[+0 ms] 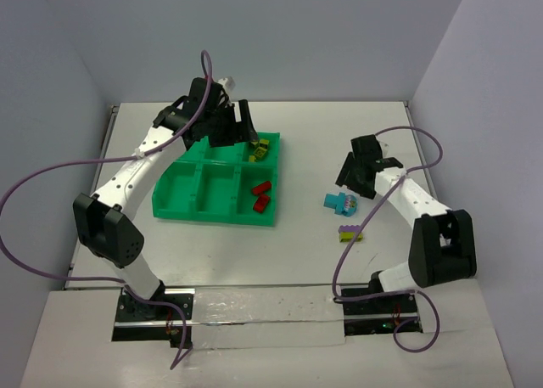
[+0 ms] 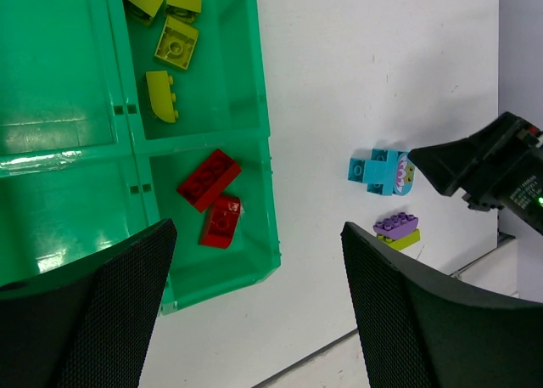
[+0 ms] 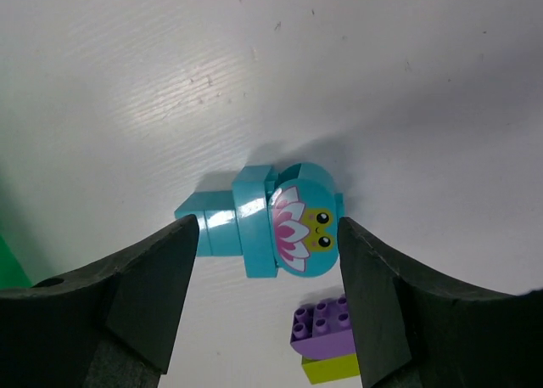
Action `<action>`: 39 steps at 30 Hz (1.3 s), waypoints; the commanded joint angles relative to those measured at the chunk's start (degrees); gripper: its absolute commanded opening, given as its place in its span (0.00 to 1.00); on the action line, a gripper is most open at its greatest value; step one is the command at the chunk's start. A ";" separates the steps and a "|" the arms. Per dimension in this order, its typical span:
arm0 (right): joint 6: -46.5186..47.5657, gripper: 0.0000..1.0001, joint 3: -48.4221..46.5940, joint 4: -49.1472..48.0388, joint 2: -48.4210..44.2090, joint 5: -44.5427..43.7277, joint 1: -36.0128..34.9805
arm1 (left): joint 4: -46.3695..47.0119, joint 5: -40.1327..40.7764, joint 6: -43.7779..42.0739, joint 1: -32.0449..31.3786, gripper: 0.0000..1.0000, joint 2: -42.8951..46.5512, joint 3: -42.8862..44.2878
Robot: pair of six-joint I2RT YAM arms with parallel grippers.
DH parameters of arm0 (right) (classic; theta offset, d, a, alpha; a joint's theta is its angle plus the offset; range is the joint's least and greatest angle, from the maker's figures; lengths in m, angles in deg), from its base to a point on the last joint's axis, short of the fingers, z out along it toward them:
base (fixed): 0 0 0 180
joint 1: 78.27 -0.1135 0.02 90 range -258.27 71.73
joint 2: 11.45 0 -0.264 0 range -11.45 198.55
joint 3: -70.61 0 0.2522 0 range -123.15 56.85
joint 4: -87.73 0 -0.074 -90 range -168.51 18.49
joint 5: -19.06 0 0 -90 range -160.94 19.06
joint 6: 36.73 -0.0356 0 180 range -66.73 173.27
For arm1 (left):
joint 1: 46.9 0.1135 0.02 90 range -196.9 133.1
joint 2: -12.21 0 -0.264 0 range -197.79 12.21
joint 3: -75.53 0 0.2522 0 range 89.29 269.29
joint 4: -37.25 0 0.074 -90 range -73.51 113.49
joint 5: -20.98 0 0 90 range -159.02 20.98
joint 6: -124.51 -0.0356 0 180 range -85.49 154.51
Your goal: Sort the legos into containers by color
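my left gripper (image 2: 259, 228) hangs released and empty over the green tray (image 2: 265, 108), and its fingers cut off the near compartments. two red legos (image 2: 210, 182) lie in one corner compartment, with yellow-green legos (image 2: 174, 47) in the next. my right gripper (image 3: 267, 225) is spread above and behind the cyan lego (image 3: 254, 222) on the table (image 3: 382, 82); i can't tell if they touch. the purple lego (image 3: 327, 324) is partly hidden.

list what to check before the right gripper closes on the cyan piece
1. right gripper open, straddling the cyan flower-face piece: not ok, still above and behind it
2. low enough to grip: not ok
3. purple-on-lime stack apart from it: ok
4. green tray has bare compartments: ok
5. left gripper open, empty: ok
6. left gripper clear of tray: not ok, over its back row
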 commanded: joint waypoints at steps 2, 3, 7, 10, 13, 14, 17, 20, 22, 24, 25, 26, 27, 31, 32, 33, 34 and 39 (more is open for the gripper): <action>-1.71 0.74 1.47 -4.40 3.63 7.80 0.44 | 0.75 0.03 -0.70 -0.21 0.86 1.41 -0.02; -2.17 0.74 2.00 -5.02 3.57 8.65 -0.15 | 1.01 -0.60 -0.74 -0.27 0.86 1.51 -0.31; -4.39 0.75 3.41 -7.41 3.06 11.72 -5.06 | 1.98 -1.31 -0.33 -0.34 0.86 1.52 -1.05; -5.82 0.75 2.73 -8.07 3.15 15.23 -9.58 | 1.85 -1.09 -0.24 -0.34 0.86 0.94 -0.56; -5.21 0.75 1.57 -7.88 2.58 17.92 -12.35 | 1.43 -0.75 -0.37 -0.29 0.86 0.69 0.16; -4.23 0.75 0.91 -7.12 1.84 18.14 -12.69 | 1.18 -0.46 -0.49 -0.34 0.86 0.67 0.35; -0.62 0.74 -1.45 -2.39 -0.20 9.70 -12.40 | 0.69 0.69 -0.86 -0.34 0.86 0.99 0.21; 3.34 0.73 -3.78 1.56 -0.09 2.26 -11.79 | 0.96 0.94 -0.77 -0.34 0.86 1.60 -0.54; 6.10 0.73 -6.98 4.65 1.85 -2.71 -11.73 | 1.27 0.63 -0.68 -0.34 0.86 1.61 -0.96; 8.62 0.72 -9.05 6.87 3.38 -5.25 -11.89 | 1.05 0.63 -0.45 -0.34 0.86 1.53 -0.89; 10.12 0.73 -9.79 7.75 3.87 -6.11 -11.79 | 1.25 0.62 -0.24 -0.34 0.86 1.75 -1.17; 10.72 0.73 -10.03 7.94 4.30 -6.55 -11.79 | 1.36 0.57 -0.16 -0.34 0.86 1.87 -1.31; 12.14 0.74 -10.21 7.74 4.91 -6.61 -11.82 | 1.61 0.40 -0.15 -0.34 0.86 2.01 -1.56; 14.70 0.76 -9.54 4.87 4.07 -8.40 -11.59 | 1.92 -3.09 -0.68 -0.49 0.86 1.13 -0.66; 13.42 0.77 -8.76 4.02 3.13 -8.10 -10.63 | 1.63 -4.56 -0.90 -0.78 0.86 -0.20 0.87; 12.24 0.77 -8.08 3.37 2.00 -6.09 -9.31 | 1.05 -5.48 -1.05 -1.78 0.86 -1.63 2.15; 11.20 0.77 -7.45 2.75 0.83 -3.61 -7.97 | 0.39 -6.24 -1.19 -2.98 0.86 -3.01 3.25; 12.53 0.73 -5.42 3.00 -1.78 1.82 -5.65 | -1.61 -5.37 -1.32 -7.20 0.85 -8.29 6.77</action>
